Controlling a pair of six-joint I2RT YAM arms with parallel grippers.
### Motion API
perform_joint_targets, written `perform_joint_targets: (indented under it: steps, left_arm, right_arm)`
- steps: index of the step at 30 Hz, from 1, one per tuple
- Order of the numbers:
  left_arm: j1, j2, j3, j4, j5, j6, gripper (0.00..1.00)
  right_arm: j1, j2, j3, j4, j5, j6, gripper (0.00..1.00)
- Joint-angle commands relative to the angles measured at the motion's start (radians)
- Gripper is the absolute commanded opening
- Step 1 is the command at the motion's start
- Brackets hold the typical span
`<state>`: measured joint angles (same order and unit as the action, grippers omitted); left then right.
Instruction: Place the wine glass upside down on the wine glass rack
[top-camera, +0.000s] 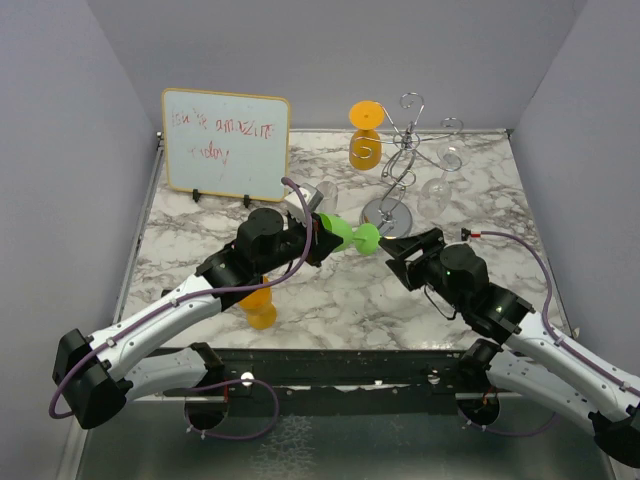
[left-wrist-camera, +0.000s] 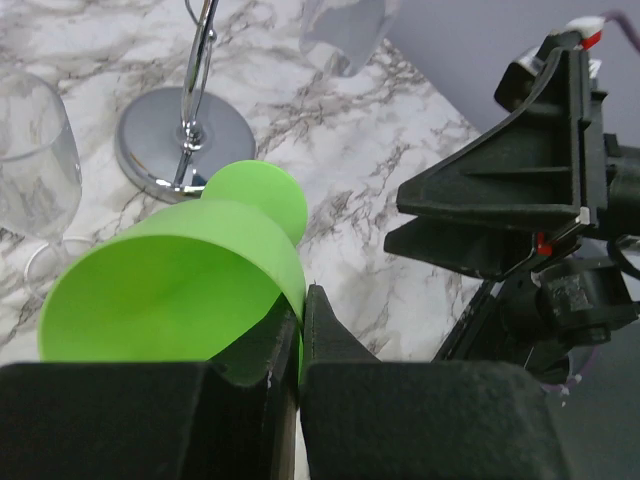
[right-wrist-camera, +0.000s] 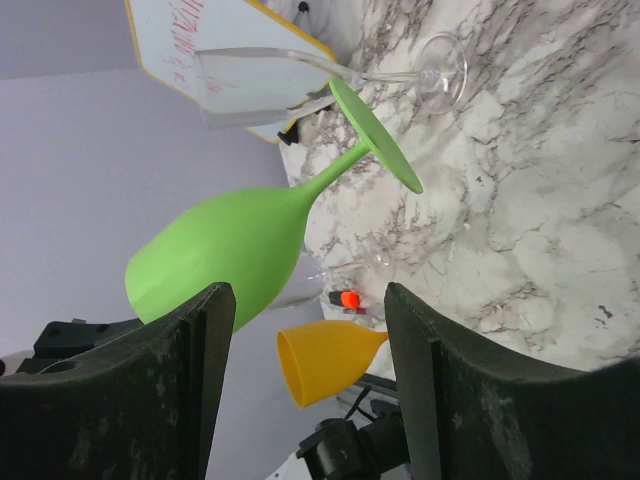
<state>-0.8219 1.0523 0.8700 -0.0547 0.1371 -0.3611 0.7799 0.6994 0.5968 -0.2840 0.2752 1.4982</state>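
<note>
The green wine glass (top-camera: 350, 236) hangs level above the table, its foot (right-wrist-camera: 375, 135) pointing to the right. My left gripper (top-camera: 318, 240) is shut on the rim of its bowl (left-wrist-camera: 180, 290), one finger inside and one outside. Just beyond the foot, my right gripper (top-camera: 400, 244) stands open and holds nothing; in the right wrist view the green bowl (right-wrist-camera: 235, 250) lies ahead of its left finger (right-wrist-camera: 200, 340). The wine glass rack (top-camera: 405, 150), silver wire on a round chrome base (left-wrist-camera: 185, 140), stands just behind the green glass.
An orange glass (top-camera: 365, 135) is upside down at the rack's left, and a clear glass is at its right. Another orange glass (top-camera: 260, 312) is beside the left arm. A clear glass (top-camera: 318, 196) stands near the whiteboard (top-camera: 225, 145).
</note>
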Motion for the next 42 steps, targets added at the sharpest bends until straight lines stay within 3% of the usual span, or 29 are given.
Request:
perform_joint_targets:
  steps: [1,25,42]
  left_arm:
    - [-0.025,-0.014,-0.035,0.248,-0.049,-0.013,0.0]
    - [-0.136,-0.035,-0.148,0.457,-0.036,0.051,0.0]
    - [-0.157,-0.06,-0.189,0.504,-0.007,0.06,0.0]
  right_arm:
    - [0.005,0.01,-0.004,0.144,0.018,0.079,0.65]
    - [0.005,0.074,-0.043,0.195,0.159,0.295,0.44]
    - [0.005,0.161,-0.046,0.258,0.107,0.419,0.35]
